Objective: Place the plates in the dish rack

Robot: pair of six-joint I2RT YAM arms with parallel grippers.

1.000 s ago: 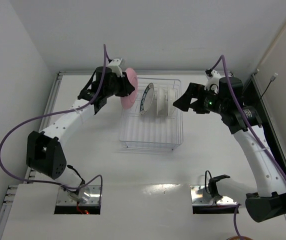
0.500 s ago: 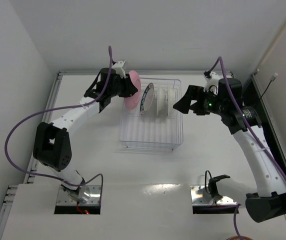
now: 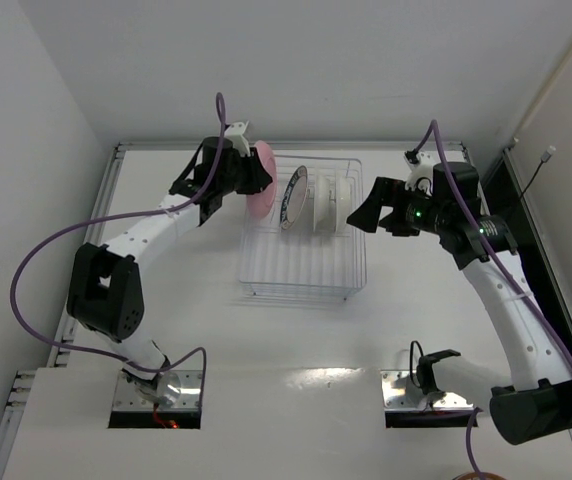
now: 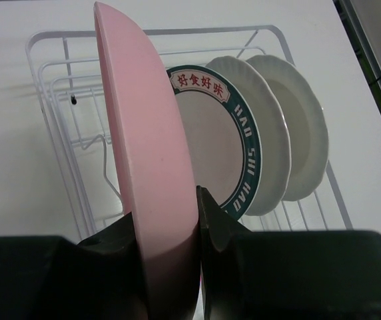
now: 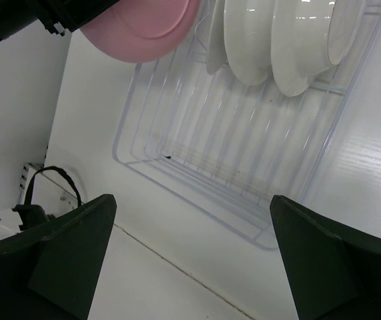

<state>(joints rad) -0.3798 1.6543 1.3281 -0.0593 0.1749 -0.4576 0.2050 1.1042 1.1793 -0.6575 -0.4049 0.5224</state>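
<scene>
Your left hand (image 4: 167,223) is clamped on the pink plate (image 4: 144,147), one finger on each face, holding it on edge at the left end of the dish rack (image 3: 306,288). The plate's lower rim is hidden behind the dark fingers (image 4: 212,220) in the wrist view. From the top view you cannot tell whether that rim sits in a slot, touches the wire or hangs above it. Just to its right the teal-rimmed plate (image 4: 210,140) stands upright in the rack, its left part covered by the pink plate, with red characters visible along the top of the band. Behind it stand two pale scalloped plates (image 4: 297,133), overlapping; neither is glass. All three lean slightly and the teal-rimmed one's bottom edge is cut off by the hand's body. Your right hand (image 3: 359,212) hovers beside the rack's right side with its fingers (image 5: 64,253) wide apart and nothing between them. Its wrist view crops the plates at the top of the picture and shows mostly bare rack floor. The rack rests on the white desk (image 3: 216,330).
</scene>
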